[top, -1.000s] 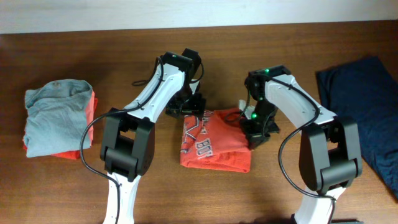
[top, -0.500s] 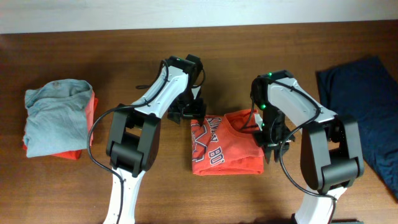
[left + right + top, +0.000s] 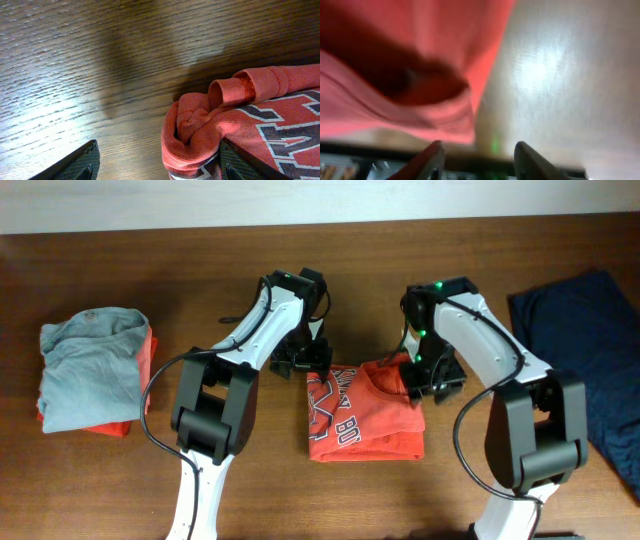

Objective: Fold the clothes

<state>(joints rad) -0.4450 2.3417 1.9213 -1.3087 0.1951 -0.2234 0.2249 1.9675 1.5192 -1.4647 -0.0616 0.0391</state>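
Left pincer (image 3: 160, 167) wide around a corner of the orange-red shirt (image 3: 365, 420) — right pincer (image 3: 482, 160) parted just off its edge, over table (image 3: 100, 480).

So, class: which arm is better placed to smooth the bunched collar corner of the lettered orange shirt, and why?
Left, probably. The left gripper stands open with the orange shirt's bunched corner right between its jaws. The right gripper sits at the shirt's far edge.
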